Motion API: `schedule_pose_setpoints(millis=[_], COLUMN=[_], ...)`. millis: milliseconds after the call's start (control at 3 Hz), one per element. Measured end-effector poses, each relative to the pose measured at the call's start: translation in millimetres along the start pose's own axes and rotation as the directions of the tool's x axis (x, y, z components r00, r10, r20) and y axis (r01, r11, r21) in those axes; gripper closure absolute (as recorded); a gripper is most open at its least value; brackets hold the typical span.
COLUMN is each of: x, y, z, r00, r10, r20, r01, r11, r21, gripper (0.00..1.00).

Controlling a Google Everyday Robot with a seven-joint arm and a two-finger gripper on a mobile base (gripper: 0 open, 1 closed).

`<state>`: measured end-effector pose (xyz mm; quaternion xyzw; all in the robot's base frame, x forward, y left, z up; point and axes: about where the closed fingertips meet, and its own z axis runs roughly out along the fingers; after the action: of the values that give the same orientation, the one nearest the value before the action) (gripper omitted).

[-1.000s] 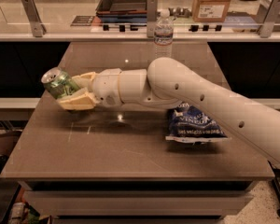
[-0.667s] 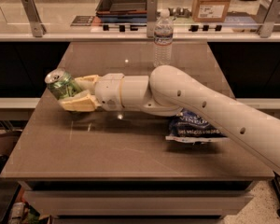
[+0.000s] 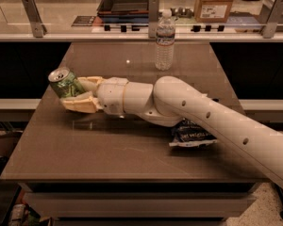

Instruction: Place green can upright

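Observation:
The green can (image 3: 64,83) is a small bright green can with a silver top and pull tab. It is held at the left side of the brown table (image 3: 108,159), tilted with its top up and to the left. My gripper (image 3: 78,93) reaches in from the right on the white arm (image 3: 188,107) and is shut on the can, one cream finger (image 3: 82,104) below it and one behind it. The can's lower end is hidden by the fingers.
A clear plastic water bottle (image 3: 164,40) stands upright at the far middle of the table. A dark blue snack bag (image 3: 192,134) lies under the arm at the right. A counter with a tray (image 3: 125,3) and cardboard box (image 3: 216,3) runs behind.
The can has stayed tilted in the gripper, its top now pointing more upward. The camera view has not changed.

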<state>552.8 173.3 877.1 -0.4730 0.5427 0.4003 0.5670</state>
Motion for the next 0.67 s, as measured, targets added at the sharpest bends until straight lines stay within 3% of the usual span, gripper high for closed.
schedule_pose_setpoints(millis=[333, 667], x=[1.7, 4.5], y=[-3.3, -5.1], z=[-0.8, 5.5], r00=[1.000, 1.000], r10=[-0.001, 0.004], r20=[-0.013, -0.029], r01=[0.001, -0.002], r11=[0.9989, 0.9968], r21=[0.048, 0.080], gripper=[0.82, 0.85])
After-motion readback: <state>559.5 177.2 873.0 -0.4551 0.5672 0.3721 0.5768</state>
